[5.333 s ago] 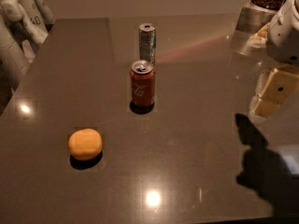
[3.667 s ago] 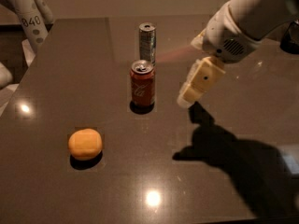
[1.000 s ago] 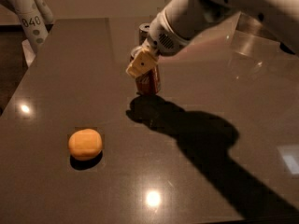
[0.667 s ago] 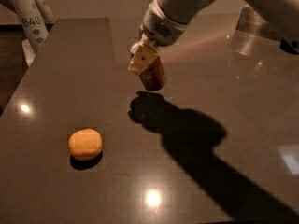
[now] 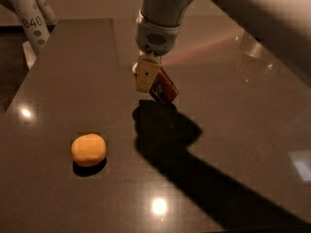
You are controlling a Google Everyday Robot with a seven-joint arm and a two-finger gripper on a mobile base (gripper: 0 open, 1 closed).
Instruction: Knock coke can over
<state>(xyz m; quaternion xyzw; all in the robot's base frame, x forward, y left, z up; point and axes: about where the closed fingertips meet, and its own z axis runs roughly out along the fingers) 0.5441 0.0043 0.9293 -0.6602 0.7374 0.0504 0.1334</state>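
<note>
End effector (image 5: 148,75), grip unclear, touches tilted coke can (image 5: 164,87); orange (image 5: 88,149) lies well apart on table (image 5: 73,57).

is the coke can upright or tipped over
Tipped. The coke can slants steeply on a diagonal, with the claw at its upper left. It does not lie flat on the table.
</note>
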